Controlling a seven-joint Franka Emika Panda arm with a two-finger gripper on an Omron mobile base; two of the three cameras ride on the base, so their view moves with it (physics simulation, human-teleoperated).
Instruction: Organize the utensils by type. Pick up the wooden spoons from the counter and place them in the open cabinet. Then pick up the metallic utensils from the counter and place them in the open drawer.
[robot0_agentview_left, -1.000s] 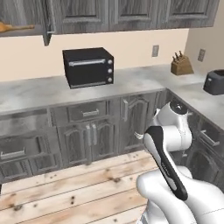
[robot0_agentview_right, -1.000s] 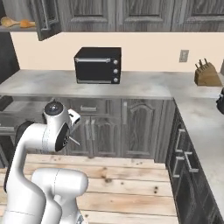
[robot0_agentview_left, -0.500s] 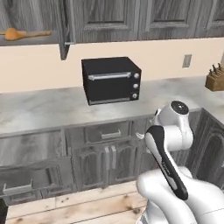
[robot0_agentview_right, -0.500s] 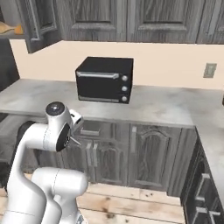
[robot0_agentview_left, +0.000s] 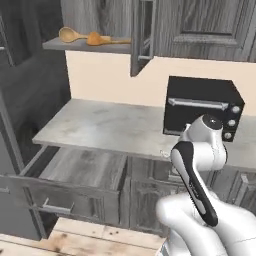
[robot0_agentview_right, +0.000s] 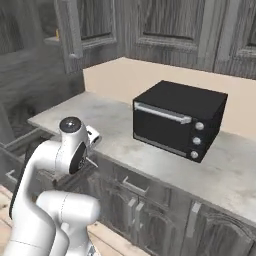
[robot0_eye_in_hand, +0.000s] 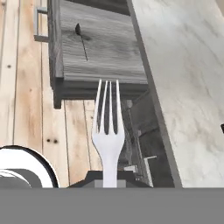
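On my far left in the left base view, the drawer (robot0_agentview_left: 75, 172) stands pulled open below the counter (robot0_agentview_left: 105, 127), its dark grey wood-grain bottom showing and a short silver bar handle (robot0_agentview_left: 55, 206) on its front. Above it, on the pale shelf of the open cabinet (robot0_agentview_left: 90, 46), I see the two wooden spoons (robot0_agentview_left: 87, 37) lying side by side, bowls to the left and handles running right toward the open cabinet door (robot0_agentview_left: 141, 35). The grey marbled counter stretches rightward to a black toaster oven (robot0_agentview_left: 202, 107) with a silver handle and three round knobs; I can read no brand name or lettering on it, nor anywhere else in my views.

To the right of the drawer my white arm (robot0_agentview_left: 197, 170) rises, elbow bent in front of the oven. In the right base view the same arm stands at the lower left, with the hand just off the counter's front edge.

From my hand view, the gripper (robot0_eye_in_hand: 109, 177) has its jaws pressed together, pinching the handle of a silver fork (robot0_eye_in_hand: 108, 124), one of the metallic utensils. The fork points away from the camera, its four tines reaching toward the open drawer. Inside the drawer lies a slim dark shape (robot0_eye_in_hand: 81, 39) that I cannot identify. To its left is light wooden plank floor (robot0_eye_in_hand: 17, 87); to its right, the counter's pale stone surface.
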